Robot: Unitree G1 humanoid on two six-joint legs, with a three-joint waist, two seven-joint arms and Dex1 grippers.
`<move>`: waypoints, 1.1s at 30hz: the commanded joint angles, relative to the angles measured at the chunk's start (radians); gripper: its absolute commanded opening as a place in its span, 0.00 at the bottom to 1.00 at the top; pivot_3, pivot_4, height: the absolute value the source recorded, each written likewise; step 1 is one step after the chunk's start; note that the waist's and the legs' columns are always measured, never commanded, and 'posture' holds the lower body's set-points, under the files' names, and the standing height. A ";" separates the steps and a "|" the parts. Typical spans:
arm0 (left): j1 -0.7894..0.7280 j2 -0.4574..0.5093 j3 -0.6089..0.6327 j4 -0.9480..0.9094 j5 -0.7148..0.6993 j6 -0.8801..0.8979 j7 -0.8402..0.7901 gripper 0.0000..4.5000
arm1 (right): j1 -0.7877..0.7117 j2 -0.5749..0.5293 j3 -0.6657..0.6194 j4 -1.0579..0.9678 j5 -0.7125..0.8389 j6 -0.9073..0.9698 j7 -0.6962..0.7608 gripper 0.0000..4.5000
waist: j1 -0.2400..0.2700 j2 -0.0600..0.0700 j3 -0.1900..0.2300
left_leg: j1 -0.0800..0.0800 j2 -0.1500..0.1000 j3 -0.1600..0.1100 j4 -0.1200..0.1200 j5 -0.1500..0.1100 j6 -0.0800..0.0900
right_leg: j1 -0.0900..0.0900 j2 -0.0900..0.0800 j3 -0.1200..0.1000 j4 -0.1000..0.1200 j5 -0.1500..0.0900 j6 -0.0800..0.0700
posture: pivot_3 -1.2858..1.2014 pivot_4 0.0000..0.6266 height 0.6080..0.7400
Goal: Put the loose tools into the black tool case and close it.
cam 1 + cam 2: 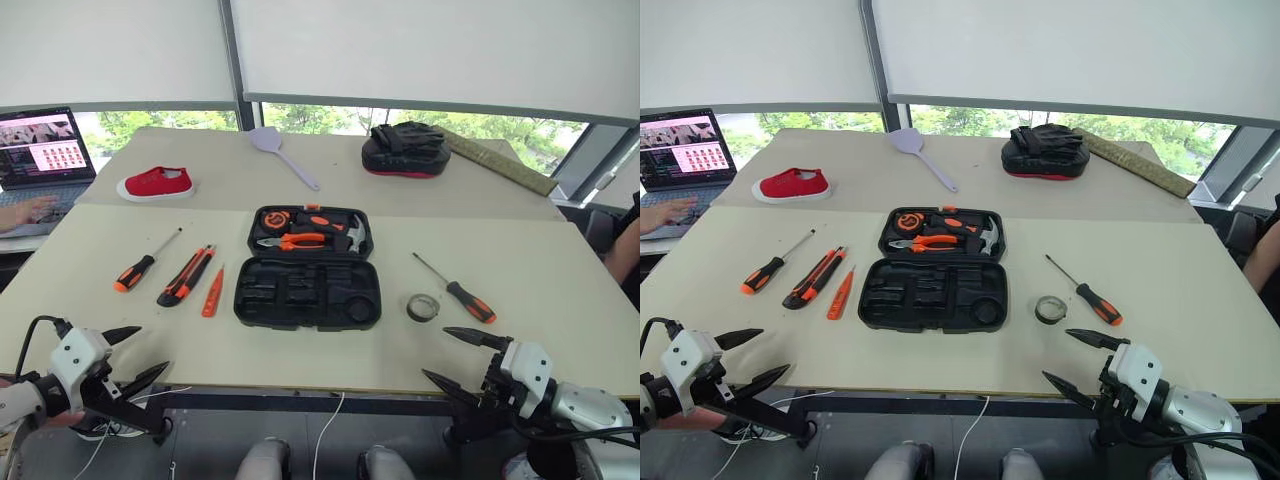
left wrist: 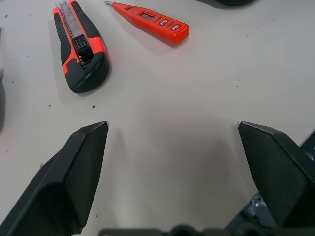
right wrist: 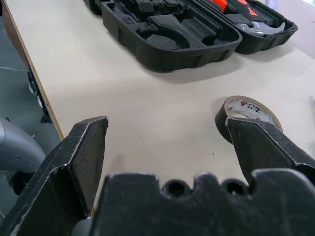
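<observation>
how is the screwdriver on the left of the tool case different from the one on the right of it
The left screwdriver lies with its handle toward the robot's left and its tip pointing away to the right; the right screwdriver mirrors it, handle toward the right. The left one lies beside the utility knife; the right one lies beside the tape roll. Both have orange-and-black handles and lie loose on the table outside the open tool case.
</observation>
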 commanded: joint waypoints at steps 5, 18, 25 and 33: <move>-0.074 -0.125 0.199 -0.116 -0.279 0.351 0.295 1.00 | -0.141 0.112 0.031 -0.182 0.267 0.096 0.006 0.99 | -0.007 -0.001 0.001 | 0.000 0.006 -0.003 0.002 0.000 0.000 | 0.000 0.003 0.000 0.002 0.001 0.003 | 0.52 0.24 1.00; -0.333 -0.033 0.220 -0.073 -0.407 0.820 0.536 1.00 | -0.155 0.169 0.032 -0.258 0.243 0.108 -0.062 0.99 | 0.012 -0.007 0.001 | 0.003 0.010 0.006 0.004 -0.001 -0.004 | -0.002 0.005 -0.005 0.001 0.002 -0.001 | 0.52 0.24 1.00; -0.727 0.102 -0.094 0.310 -0.138 0.867 0.544 1.00 | -0.183 0.193 0.051 -0.236 0.215 0.101 -0.076 0.99 | 0.001 -0.007 0.000 | 0.003 0.010 0.012 0.003 -0.001 -0.004 | 0.000 0.008 -0.003 0.002 0.004 -0.001 | 0.52 0.24 1.00; -1.050 0.056 -0.286 0.805 0.084 0.687 0.431 0.83 | -0.179 0.203 0.063 -0.243 0.188 0.100 -0.077 1.00 | -0.004 -0.009 0.001 | 0.000 0.015 0.013 0.004 0.002 -0.001 | -0.003 0.019 -0.001 0.002 0.009 -0.003 | 0.52 0.24 1.00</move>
